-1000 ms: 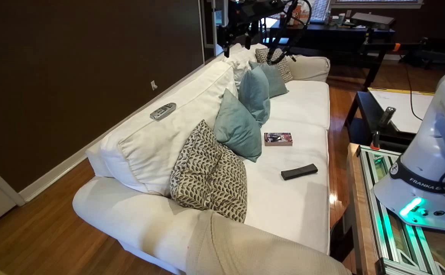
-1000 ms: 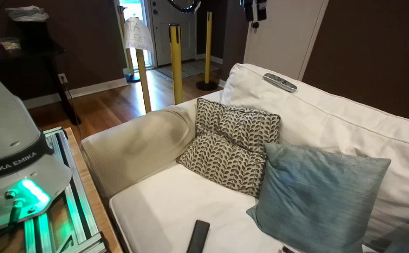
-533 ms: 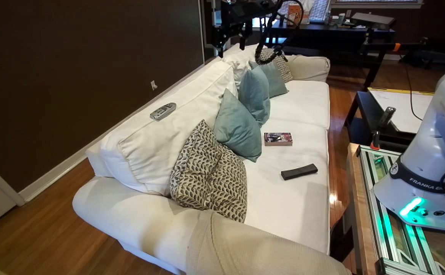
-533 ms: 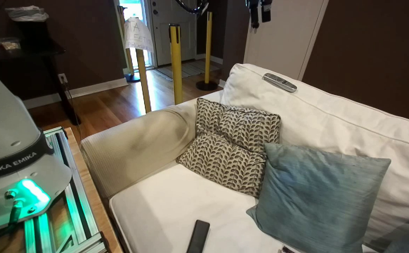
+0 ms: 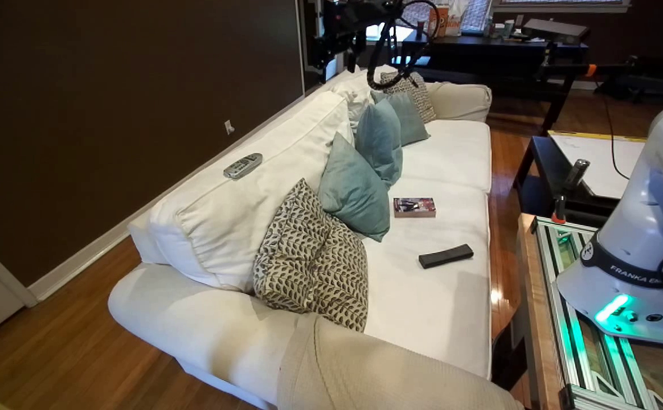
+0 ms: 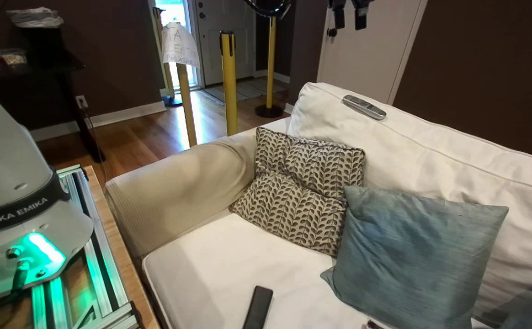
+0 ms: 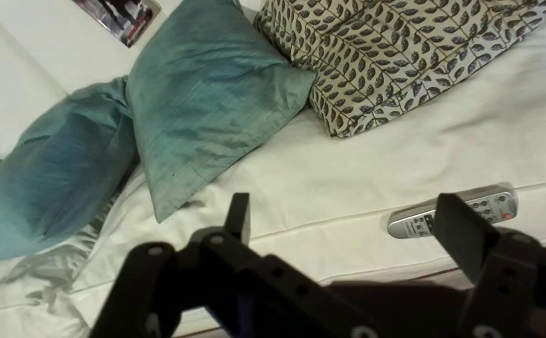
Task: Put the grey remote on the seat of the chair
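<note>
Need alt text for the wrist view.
Open gripper above the back of a white sofa, partly hiding the grey remote resting there. Teal pillows left, leaf-patterned pillow upper right, book cropped at the top.

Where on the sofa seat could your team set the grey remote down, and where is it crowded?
In an exterior view, one bare patch of seat lies between the black remote, the near patterned pillow and the near arm. Another stretches past the book to the far arm, beside the teal pillows. The crowded strip is along the backrest, where pillows lean.
</note>
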Motion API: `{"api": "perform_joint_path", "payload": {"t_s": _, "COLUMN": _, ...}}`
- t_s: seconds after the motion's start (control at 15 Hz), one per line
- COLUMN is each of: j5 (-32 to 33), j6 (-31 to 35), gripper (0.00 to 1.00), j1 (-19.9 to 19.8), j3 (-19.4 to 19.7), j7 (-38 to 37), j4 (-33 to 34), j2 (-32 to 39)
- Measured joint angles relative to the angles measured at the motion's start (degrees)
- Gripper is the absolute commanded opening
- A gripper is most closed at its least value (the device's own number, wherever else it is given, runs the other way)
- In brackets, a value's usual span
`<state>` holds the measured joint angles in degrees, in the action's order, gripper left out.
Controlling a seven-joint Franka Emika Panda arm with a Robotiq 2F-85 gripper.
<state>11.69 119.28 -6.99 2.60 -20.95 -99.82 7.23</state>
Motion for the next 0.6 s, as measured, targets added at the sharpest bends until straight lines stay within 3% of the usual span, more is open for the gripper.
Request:
{"api": "perform_joint_path", "payload": {"t_s": 0.4, "j5": -1.83, "j6": -0.01, "gripper": 1.00, "j1": 0.38, "j3": 0.07, "j7": 18.37, "j4": 10.59, "j2": 10.19}}
{"api": "perform_joint_path", "payload": {"t_s": 0.6, "j5": -2.46, "j6": -0.01, "gripper": 1.00, "j1": 1.12, "j3": -0.16, "j7": 20.64, "j4": 15.21, "j2": 14.38}}
